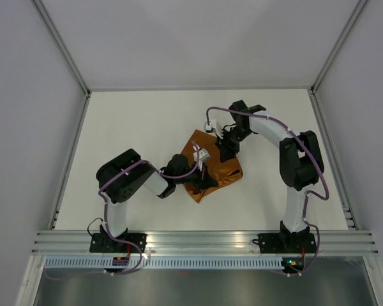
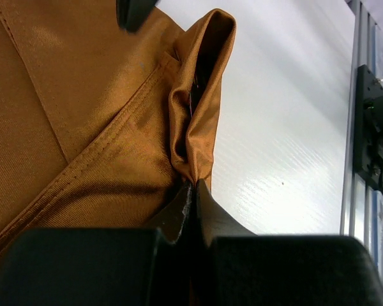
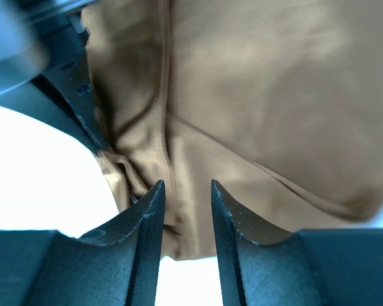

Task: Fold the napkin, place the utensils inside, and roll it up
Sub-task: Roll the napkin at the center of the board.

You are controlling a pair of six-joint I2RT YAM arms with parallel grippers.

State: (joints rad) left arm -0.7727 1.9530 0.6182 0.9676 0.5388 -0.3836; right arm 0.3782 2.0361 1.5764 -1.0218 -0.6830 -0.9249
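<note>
While left gripper pinches raised fold of thin rust-brown fabric napkin, right gripper hangs over it, jaws parted.

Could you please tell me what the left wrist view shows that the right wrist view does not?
Left wrist only: the metal rail beside the table. Right wrist only: the right gripper, jaws apart, nothing clamped. Both: the rust-brown napkin on the white table, and the left gripper pinched shut on a raised fold of it.
</note>
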